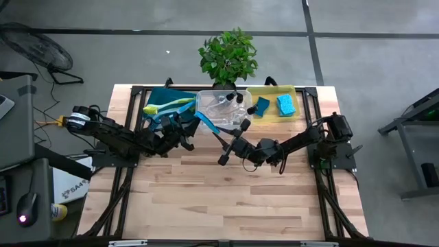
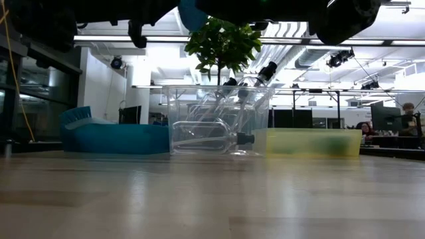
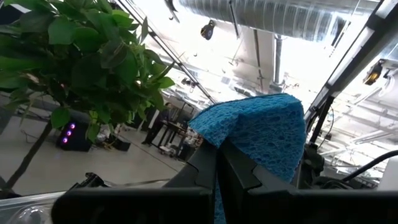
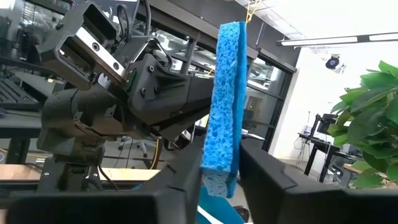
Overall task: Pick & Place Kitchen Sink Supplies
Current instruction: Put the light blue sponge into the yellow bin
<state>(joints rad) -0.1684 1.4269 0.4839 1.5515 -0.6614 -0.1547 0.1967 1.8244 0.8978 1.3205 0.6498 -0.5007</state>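
A blue sponge (image 1: 208,123) hangs in the air in front of the clear bin (image 1: 223,110), between my two grippers. My left gripper (image 1: 194,122) comes from the table's left and is shut on the sponge (image 3: 255,130). My right gripper (image 1: 225,140) comes from the right, with its fingers closing on the other end of the same sponge (image 4: 224,93). In the low view only a blue corner of the sponge (image 2: 189,13) shows at the top, high above the table. My left gripper pinches one end of the sponge (image 3: 231,144) between its two fingers, which slant upward from the table's left. The sponge rises past the fingertips, lifted clear. My right gripper has the sponge's lower end (image 4: 217,177) between its two fingers (image 4: 186,177), one on each broad face. The fingers slant upward from the table's right. The sponge stands on edge above them, clear of the table.
Along the far edge stand a teal bin (image 1: 159,96) with a yellow-green brush (image 1: 168,106), the clear bin with pump bottles (image 1: 230,103), and a yellow bin (image 1: 273,92) with two blue sponges (image 1: 286,104). A potted plant (image 1: 228,55) stands behind. The near half of the table (image 1: 219,199) is bare wood.
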